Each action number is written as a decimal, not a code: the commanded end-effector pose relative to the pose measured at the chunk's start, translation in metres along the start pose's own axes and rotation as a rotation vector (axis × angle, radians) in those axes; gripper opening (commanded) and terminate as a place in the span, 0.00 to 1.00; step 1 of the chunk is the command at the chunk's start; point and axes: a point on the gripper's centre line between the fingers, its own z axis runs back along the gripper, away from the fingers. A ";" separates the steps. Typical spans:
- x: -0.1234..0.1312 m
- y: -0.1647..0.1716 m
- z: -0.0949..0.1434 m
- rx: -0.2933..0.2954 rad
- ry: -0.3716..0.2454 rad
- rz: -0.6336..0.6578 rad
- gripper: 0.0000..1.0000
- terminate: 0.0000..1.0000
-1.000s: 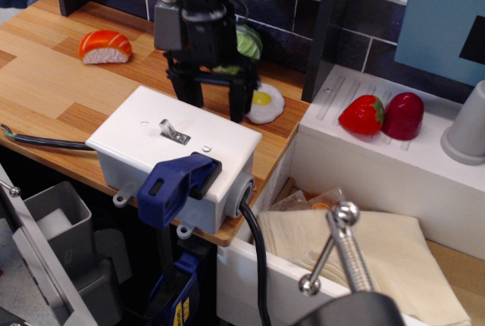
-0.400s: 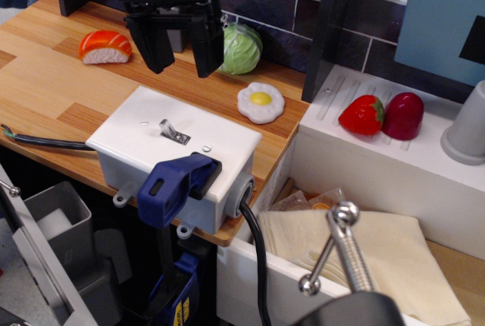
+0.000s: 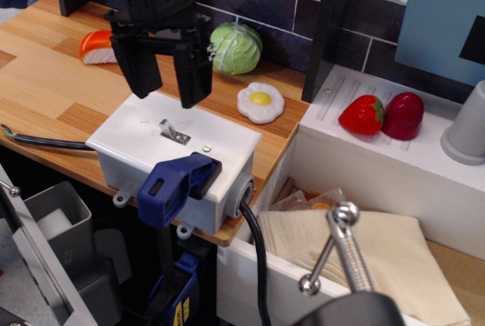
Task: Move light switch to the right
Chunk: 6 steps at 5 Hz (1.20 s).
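Observation:
The light switch (image 3: 170, 130) is a small silver toggle lever on a metal plate, set in the top of a white box (image 3: 220, 148) at the counter's front edge. The lever leans toward the upper left. My black gripper (image 3: 168, 92) hangs open just above the box's far edge, fingers pointing down, one finger (image 3: 142, 76) to the left and one finger (image 3: 194, 82) to the right of the lever's line. It holds nothing and does not touch the lever.
A blue clamp (image 3: 176, 186) grips the box's front. A salmon sushi (image 3: 92, 45), green cabbage (image 3: 236, 48) and fried egg (image 3: 261, 102) lie on the wooden counter. A strawberry (image 3: 362, 115) sits on the white rack at right. A black cable (image 3: 256, 250) leaves the box.
My gripper moved left and up from over the fried egg, then came forward to the far edge of the white box. The lever has not moved.

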 end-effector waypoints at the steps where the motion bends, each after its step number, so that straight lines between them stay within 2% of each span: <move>1: -0.003 -0.004 0.003 0.039 -0.027 -0.020 1.00 0.00; 2: -0.007 -0.005 -0.006 0.060 -0.027 -0.011 1.00 0.00; 3: -0.006 -0.008 -0.015 0.043 -0.062 0.007 1.00 0.00; 5: -0.004 -0.019 -0.026 0.033 -0.095 0.012 1.00 0.00; 6: 0.000 -0.030 -0.029 -0.011 -0.107 0.035 1.00 0.00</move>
